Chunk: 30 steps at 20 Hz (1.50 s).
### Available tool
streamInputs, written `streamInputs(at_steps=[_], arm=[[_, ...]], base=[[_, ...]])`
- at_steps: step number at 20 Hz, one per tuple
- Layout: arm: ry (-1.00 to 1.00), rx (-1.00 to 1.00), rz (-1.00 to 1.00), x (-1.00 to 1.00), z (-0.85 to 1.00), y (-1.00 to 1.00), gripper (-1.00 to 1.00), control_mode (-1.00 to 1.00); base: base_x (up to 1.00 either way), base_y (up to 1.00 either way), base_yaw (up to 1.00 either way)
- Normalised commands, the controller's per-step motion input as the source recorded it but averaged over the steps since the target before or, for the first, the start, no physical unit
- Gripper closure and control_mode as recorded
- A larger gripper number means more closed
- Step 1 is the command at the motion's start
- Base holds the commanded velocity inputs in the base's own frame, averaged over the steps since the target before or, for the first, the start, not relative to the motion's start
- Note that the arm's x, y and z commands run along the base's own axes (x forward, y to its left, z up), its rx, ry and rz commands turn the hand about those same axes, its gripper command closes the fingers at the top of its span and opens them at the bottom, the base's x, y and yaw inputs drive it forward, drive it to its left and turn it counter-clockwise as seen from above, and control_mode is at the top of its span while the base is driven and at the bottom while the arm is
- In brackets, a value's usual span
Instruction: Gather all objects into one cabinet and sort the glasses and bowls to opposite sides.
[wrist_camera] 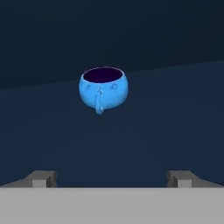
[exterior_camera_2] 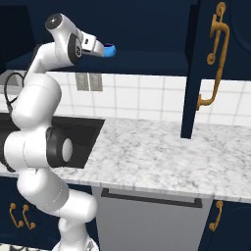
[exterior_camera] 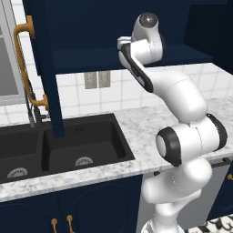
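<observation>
Gripper (wrist_camera: 112, 178), jaws apart and holding nothing, faces a blue mug (wrist_camera: 103, 87) inside the cabinet (exterior_camera_2: 147, 61); an off-centre approach could knock that mug deeper.

The white arm (exterior_camera: 182, 136) rises from the lower right and bends up to the open navy wall cabinet (exterior_camera: 113, 32), its wrist at the edge of the cabinet's floor. An open cabinet door (exterior_camera: 45, 68) with a curved brass handle (exterior_camera: 22, 63) hangs over a black double sink (exterior_camera: 63, 145) set in the marble counter (exterior_camera: 145, 132). Two grey wall outlets (exterior_camera: 97, 79) sit on the white tile.
</observation>
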Motion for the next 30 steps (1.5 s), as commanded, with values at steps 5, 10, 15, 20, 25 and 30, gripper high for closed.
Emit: streamInputs(at_steps=[5, 10, 15, 20, 25, 30], arm=[[0.02, 0.01, -0.02, 0.43, -0.24, 0.0, -1.0, -1.0], [0.0, 0.01, 0.0, 0.5, -0.01, -0.01, -1.0, -1.0], [0.02, 0.01, 0.0, 0.45, -0.05, 0.0, -1.0, -1.0], [0.0, 0.0, 0.0, 0.47, -0.03, 0.0, -1.0, -1.0], [0.01, 0.0, -0.01, 0.44, -0.11, 0.0, -1.0, -1.0], [0.0, 0.0, -0.01, 0.47, -0.02, 0.0, -1.0, -1.0]], base=[[0.0, 0.0, 0.0], [0.0, 0.0, 0.0], [0.0, 0.0, 0.0], [0.0, 0.0, 0.0], [0.0, 0.0, 0.0], [0.0, 0.0, 0.0]])
